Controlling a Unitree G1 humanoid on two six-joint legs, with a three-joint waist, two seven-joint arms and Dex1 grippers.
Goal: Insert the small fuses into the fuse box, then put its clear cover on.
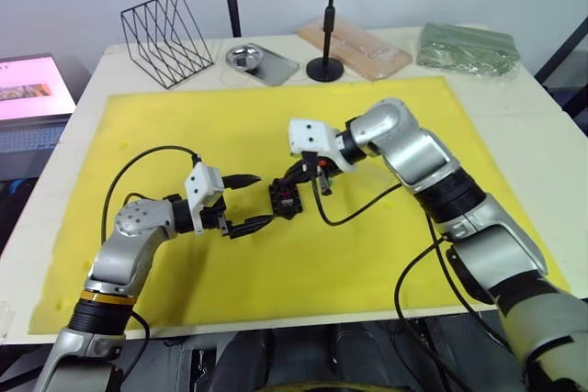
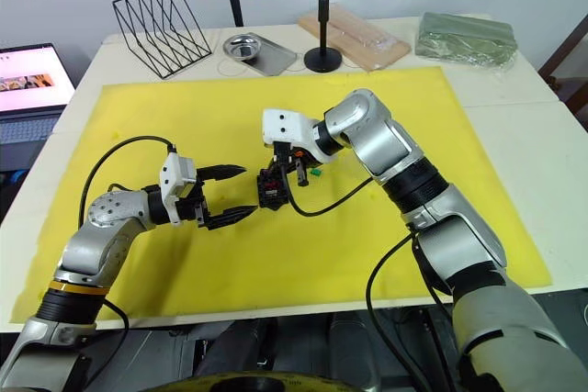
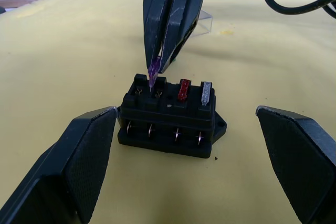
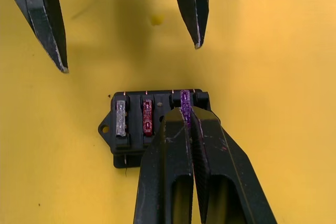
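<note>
A pale surface [image 1: 551, 149] carried a large yellow foam mat [image 1: 184, 117] over most of its middle. On the mat sat the fuse box [image 1: 285, 198], with a green fuse [image 2: 315, 172] lying just beside it and the clear cover [image 3: 202, 23] a little further off. Along the surface's far edge stood a black wire rack [image 1: 165, 37], a small metal tray [image 1: 262, 62], a black round stand base [image 1: 324, 68], a clear-wrapped wooden board [image 1: 354, 48] and a green bagged bundle [image 1: 467, 49].

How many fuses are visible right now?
4: grey and red seated in the box, purple held by the right tool, green on the mat.
</note>
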